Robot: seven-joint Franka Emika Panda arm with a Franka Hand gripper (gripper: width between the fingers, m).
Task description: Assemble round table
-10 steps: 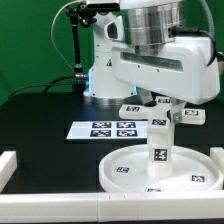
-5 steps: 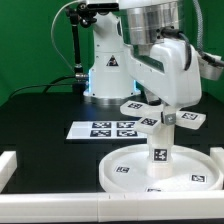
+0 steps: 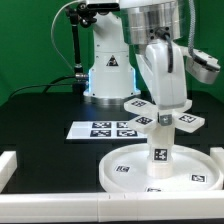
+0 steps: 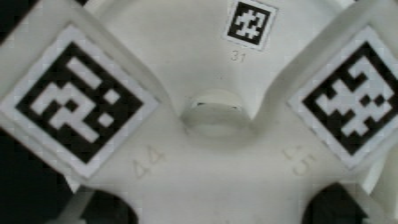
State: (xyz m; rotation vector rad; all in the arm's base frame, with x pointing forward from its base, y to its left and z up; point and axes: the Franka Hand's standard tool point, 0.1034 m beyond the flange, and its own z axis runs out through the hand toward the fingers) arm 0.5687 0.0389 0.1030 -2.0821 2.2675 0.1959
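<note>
Disc: the large rimmed disc lies flat on the black table, near the front of the scene, with its rim up. It serves as the base for the other parts, I think, so the table is built upside down.
Leg: the short cylinder leg stands upright in the middle of the disc, where the centre socket should be; the socket itself is hidden by the leg.
Foot: the cross-shaped foot sits at the top end of the leg, level, its tagged arms spread to both sides. In the wrist view the foot fills the picture, with a round hub at the centre.
Gripper: the gripper is straight above the leg, at the centre of the foot. The exterior view shows the tip of one jaw against the foot. The wrist view shows only two dark rounded tips at the edge, but it grips the foot.
Reason of pose: the vertical wrist keeps the foot in line with the leg, probably for turning it tight.
Marker board: the marker board lies flat behind the disc, apart from it.
Progress: late stage in my judgement; all three parts are stacked.
</note>
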